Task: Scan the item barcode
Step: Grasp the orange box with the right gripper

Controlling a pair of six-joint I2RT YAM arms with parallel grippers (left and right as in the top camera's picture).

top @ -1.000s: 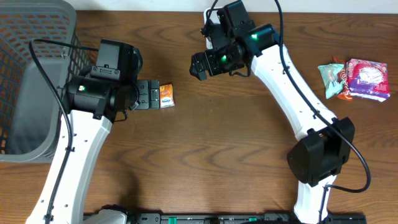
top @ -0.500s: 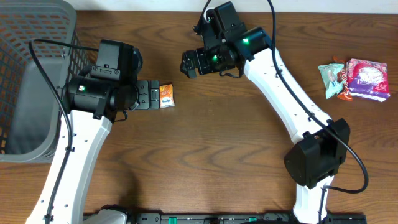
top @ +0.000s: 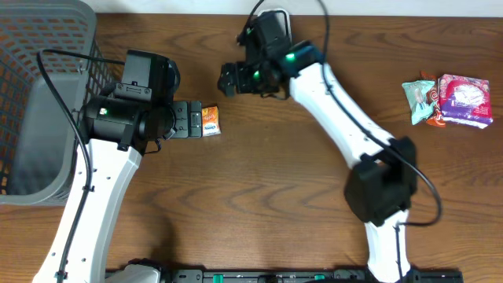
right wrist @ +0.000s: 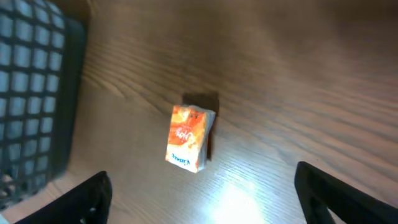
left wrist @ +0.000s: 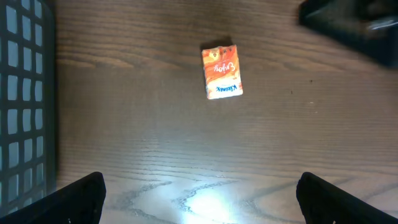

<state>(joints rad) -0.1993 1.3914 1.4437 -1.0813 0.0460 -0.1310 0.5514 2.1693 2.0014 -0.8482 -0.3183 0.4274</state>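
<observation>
The item is a small orange-and-white packet (top: 210,120) lying flat on the wooden table, and no barcode shows on its upper face. In the left wrist view the packet (left wrist: 221,71) lies ahead of my left gripper (left wrist: 199,208), which is open and empty. In the overhead view the left gripper (top: 195,120) sits just left of the packet. My right gripper (top: 228,81) hovers up and to the right of it, open with nothing between its fingers. The right wrist view has the packet (right wrist: 189,147) just ahead of the right gripper (right wrist: 208,202).
A grey mesh basket (top: 39,102) fills the left side of the table, and its wall (right wrist: 31,93) shows in the right wrist view. Several snack packets (top: 448,98) lie at the far right. The right gripper (left wrist: 354,25) shows at the top right of the left wrist view.
The right arm has swung left, bringing its gripper from mid-table to just above and right of the packet. The left arm and the packet have not moved.
</observation>
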